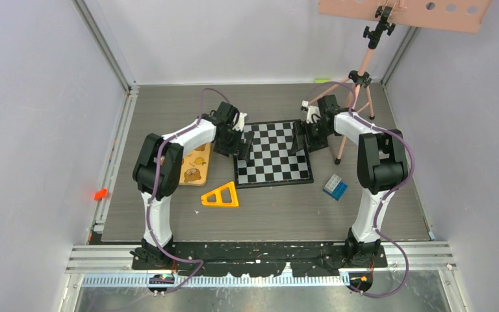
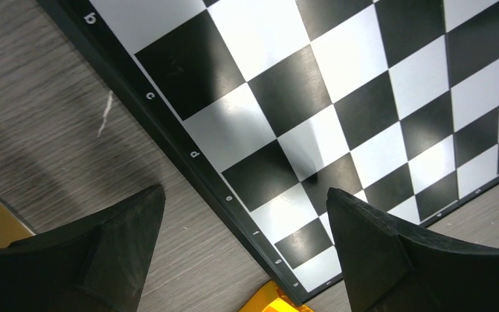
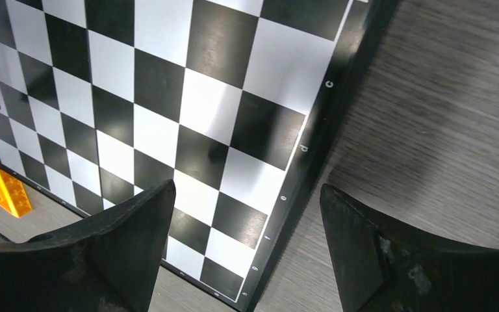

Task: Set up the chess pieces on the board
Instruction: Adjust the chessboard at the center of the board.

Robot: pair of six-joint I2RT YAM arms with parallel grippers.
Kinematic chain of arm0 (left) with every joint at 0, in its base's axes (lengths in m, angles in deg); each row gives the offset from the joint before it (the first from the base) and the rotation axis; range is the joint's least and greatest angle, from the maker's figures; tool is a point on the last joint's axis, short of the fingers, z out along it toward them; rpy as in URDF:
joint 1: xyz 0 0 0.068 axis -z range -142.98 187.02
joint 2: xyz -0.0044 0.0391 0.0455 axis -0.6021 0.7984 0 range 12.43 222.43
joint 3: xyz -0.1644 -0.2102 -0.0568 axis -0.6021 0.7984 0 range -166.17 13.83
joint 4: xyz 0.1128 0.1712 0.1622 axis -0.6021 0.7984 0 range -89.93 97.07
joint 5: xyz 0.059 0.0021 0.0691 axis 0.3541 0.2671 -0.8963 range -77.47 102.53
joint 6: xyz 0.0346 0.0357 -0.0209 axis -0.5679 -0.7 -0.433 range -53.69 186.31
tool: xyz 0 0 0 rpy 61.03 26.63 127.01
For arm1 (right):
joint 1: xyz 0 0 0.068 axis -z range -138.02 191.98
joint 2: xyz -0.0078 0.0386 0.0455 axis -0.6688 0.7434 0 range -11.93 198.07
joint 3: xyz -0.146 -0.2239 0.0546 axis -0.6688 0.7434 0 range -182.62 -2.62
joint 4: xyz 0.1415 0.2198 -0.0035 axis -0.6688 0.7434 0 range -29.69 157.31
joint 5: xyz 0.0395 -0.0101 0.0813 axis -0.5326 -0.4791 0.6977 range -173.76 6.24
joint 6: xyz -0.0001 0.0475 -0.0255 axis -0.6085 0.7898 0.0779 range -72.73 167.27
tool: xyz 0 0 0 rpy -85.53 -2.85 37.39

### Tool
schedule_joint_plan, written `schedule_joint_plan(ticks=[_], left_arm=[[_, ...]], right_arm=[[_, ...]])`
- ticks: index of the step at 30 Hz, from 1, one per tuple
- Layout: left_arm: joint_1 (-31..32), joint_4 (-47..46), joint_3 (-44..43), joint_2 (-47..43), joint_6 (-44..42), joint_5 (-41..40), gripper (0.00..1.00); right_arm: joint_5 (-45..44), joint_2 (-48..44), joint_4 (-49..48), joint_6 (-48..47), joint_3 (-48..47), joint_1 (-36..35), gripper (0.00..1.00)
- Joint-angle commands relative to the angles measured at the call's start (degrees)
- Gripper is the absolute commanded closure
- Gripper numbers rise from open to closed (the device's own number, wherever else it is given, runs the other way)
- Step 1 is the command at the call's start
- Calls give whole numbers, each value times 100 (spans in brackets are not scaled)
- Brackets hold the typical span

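Observation:
The board (image 1: 274, 159) lies flat mid-table, black and white checks with a thin black border, and every square I can see is bare. The chess pieces are out of view in all three views. My left gripper (image 1: 234, 144) hovers open over the board's left border (image 2: 188, 146), one finger over the wood table, the other over the checks. My right gripper (image 1: 302, 140) hovers open over the right border (image 3: 308, 140) in the same way. Nothing sits between either pair of fingers (image 2: 245, 190) (image 3: 247, 187).
A yellow triangle frame (image 1: 221, 195) lies by the board's near-left corner (image 2: 279, 302) (image 3: 0, 185). A wooden animal puzzle (image 1: 197, 166) sits under the left arm. A blue cube (image 1: 335, 187) is right of the board. A pink tripod (image 1: 358, 97) stands behind the right arm.

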Motion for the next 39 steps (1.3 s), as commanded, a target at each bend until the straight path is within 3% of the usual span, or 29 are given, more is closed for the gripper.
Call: schedule_joint_plan(ticks=[1,11,24,39], left_arm=[[15,-5,-7,9,111,469,1],[58,12,210,9,-166,1501,8],[103,595,108,173,-743,1613,9],[209,889,306,39,-1095,1675,10]], right_arm=[[393,-164,-39,110,79,10,12],[923,-520,220,-43,569,-5,14],[960,-990,592,-517,1122,-129,15],[771,-986,774,-638,1023,-133,15]])
